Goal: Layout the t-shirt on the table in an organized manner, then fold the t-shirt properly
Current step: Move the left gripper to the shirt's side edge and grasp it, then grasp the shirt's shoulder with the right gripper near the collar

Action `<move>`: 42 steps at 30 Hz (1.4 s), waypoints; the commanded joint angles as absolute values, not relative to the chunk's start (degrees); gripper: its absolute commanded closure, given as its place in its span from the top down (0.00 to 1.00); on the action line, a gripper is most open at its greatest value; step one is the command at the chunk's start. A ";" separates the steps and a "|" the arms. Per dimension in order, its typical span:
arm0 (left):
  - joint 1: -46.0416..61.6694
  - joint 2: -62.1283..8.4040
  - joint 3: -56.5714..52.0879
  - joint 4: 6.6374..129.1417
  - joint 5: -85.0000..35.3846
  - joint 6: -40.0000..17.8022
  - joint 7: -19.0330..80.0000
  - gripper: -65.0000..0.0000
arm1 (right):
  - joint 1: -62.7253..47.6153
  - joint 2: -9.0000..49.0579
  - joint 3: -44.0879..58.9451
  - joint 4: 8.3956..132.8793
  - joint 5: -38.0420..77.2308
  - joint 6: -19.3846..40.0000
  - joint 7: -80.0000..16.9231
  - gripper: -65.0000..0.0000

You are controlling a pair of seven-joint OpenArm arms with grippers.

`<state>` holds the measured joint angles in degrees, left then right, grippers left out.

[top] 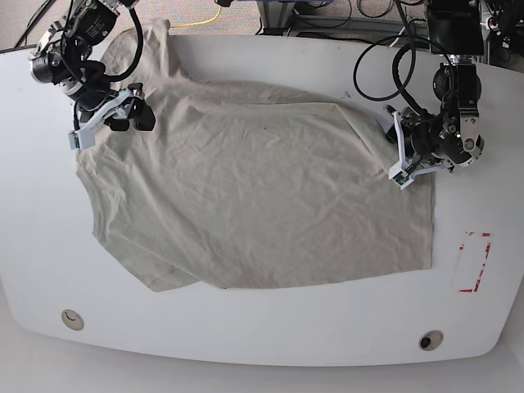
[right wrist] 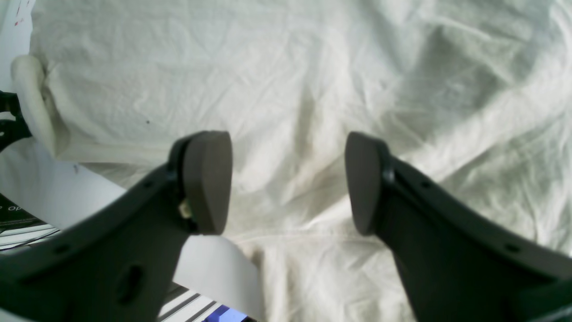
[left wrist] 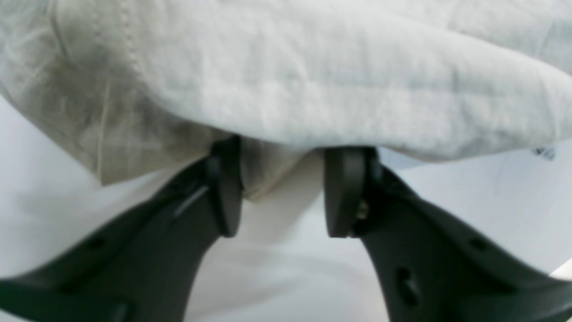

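Fingers [left wrist: 225, 188] of the left gripper [left wrist: 282, 192] stand apart at the shirt's edge, a small fold of hem [left wrist: 263, 179] dipping between them; whether they pinch it I cannot tell, since a gap shows beside the cloth. Above them the shirt [left wrist: 313, 80] bulges in a soft roll, bare worktop [left wrist: 277, 259] below. Over to the right gripper [right wrist: 288, 183]: its fingers [right wrist: 208, 179] are spread wide with nothing between them, hanging over wrinkled cloth [right wrist: 286, 89], and whether they touch it is not clear. From the base view, the shirt [top: 246, 205] lies spread across the middle of the worktop [top: 246, 344], one sleeve reaching up to the far left corner, a fold line running along its upper part. The right gripper [top: 135, 115] sits at the shirt's upper left near that sleeve; the left gripper [top: 405, 164] is at its right edge. A red rectangle [top: 473, 262] is marked on the worktop just right of the shirt's lower corner, and two round holes [top: 72, 318] sit near the front edge.
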<state>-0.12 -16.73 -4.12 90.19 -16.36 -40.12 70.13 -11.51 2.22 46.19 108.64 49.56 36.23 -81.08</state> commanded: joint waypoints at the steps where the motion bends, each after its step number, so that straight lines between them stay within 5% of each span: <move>1: -0.75 -17.45 -4.35 90.59 -15.60 -40.00 69.93 0.35 | -11.21 2.95 46.46 109.49 50.68 36.62 -80.00 0.59; 8: -0.48 -17.54 -4.35 91.12 -15.60 -40.00 69.93 0.30 | -11.21 2.95 46.46 109.49 50.68 36.62 -80.00 0.59; 14: -0.40 -17.63 -4.44 92.79 -15.52 -40.00 70.20 0.00 | -11.30 2.95 46.46 109.49 50.68 36.62 -80.00 0.59; 42: -0.92 -19.65 -4.70 110.81 -16.04 -40.00 80.00 0.00 | -11.12 3.30 46.37 109.41 50.68 36.62 -80.00 0.59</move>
